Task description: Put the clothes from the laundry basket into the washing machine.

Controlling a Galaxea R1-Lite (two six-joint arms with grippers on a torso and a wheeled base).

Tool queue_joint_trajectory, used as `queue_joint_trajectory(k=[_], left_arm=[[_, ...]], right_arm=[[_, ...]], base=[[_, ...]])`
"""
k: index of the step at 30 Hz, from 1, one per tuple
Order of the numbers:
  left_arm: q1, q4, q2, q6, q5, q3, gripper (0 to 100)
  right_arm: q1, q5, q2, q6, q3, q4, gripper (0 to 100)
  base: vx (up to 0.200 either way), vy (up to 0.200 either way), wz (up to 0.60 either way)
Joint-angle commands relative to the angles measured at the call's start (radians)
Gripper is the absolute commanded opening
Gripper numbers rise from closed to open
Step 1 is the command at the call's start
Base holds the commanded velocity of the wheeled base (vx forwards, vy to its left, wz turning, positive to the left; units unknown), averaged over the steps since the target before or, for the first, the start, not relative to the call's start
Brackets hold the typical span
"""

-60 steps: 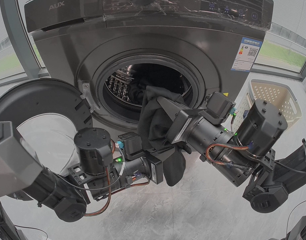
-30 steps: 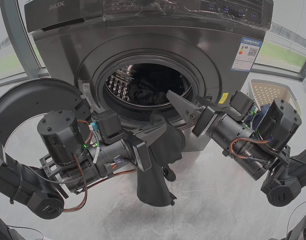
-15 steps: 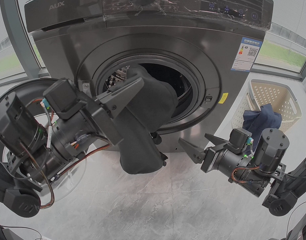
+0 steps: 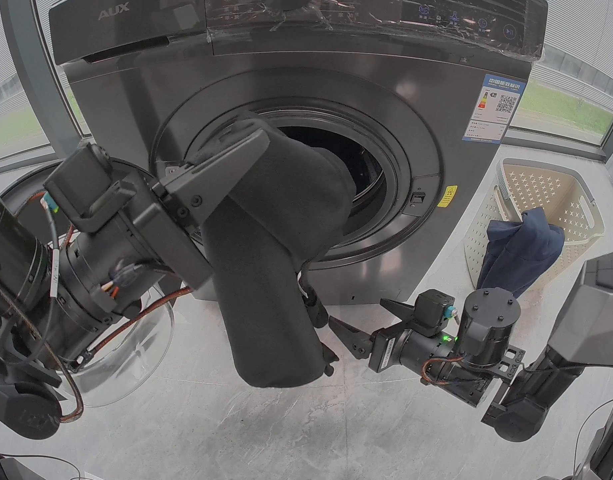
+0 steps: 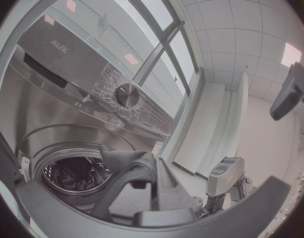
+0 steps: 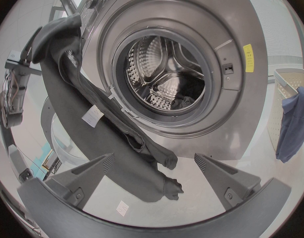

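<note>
Clamped in the left gripper (image 4: 256,143) at the mouth of the washing machine (image 4: 386,101), the soft, limp dark garment (image 4: 273,288) dangles floorward, so the right gripper (image 4: 361,320), jaws apart below, should probably gather its hanging end.

This looked like a test or demonstration room in an office-type building, not a home laundry. The washing machine (image 4: 306,68) stood alone on a wide, polished grey stone floor (image 4: 320,435), with clear wrapping film (image 4: 386,8) over its control panel and an energy label (image 4: 493,108) on its front. A pale plastic laundry basket (image 4: 553,188) sat on the floor beside it. Behind the machine ran tall windows (image 5: 165,7) in grey frames, with a strip of grass (image 4: 566,111) outside. Overhead was a grid of white ceiling tiles (image 5: 244,23) with a flat light panel (image 5: 291,54), and the walls (image 5: 267,142) were plain white.
</note>
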State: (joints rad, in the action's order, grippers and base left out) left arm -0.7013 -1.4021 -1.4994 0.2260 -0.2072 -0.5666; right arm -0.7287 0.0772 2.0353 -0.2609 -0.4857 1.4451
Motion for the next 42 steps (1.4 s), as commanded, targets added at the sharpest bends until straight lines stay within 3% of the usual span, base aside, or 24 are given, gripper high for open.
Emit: queue_joint_trajectory(k=[1,10,20,27,36,42], left_arm=[[0.003,-0.003,0.022,0.024,-0.004,0.007,0],[-0.003,-0.006,0.025,0.026,-0.004,0.007,0],[-0.003,-0.009,0.014,0.026,-0.004,0.01,0],[-0.001,-0.009,0.014,0.027,-0.004,0.008,0],[0.003,-0.008,0.013,0.026,-0.004,0.007,0],[0.0,-0.008,0.013,0.026,-0.004,0.007,0]], right_arm=[[0.012,-0.04,0.106,0.015,-0.001,0.04,100],[0.008,-0.048,0.154,0.034,-0.008,0.051,100],[-0.115,-0.047,0.192,0.034,-0.017,0.054,100],[-0.136,-0.039,0.24,0.035,-0.089,0.067,100],[-0.047,-0.047,0.123,0.038,0.058,0.08,100],[0.069,-0.065,0.08,0.057,0.042,0.066,100]], base=[[0.0,0.0,0.0],[0.0,0.0,0.0],[0.0,0.0,0.0],[0.0,0.0,0.0],[0.0,0.0,0.0],[0.0,0.0,0.0]])
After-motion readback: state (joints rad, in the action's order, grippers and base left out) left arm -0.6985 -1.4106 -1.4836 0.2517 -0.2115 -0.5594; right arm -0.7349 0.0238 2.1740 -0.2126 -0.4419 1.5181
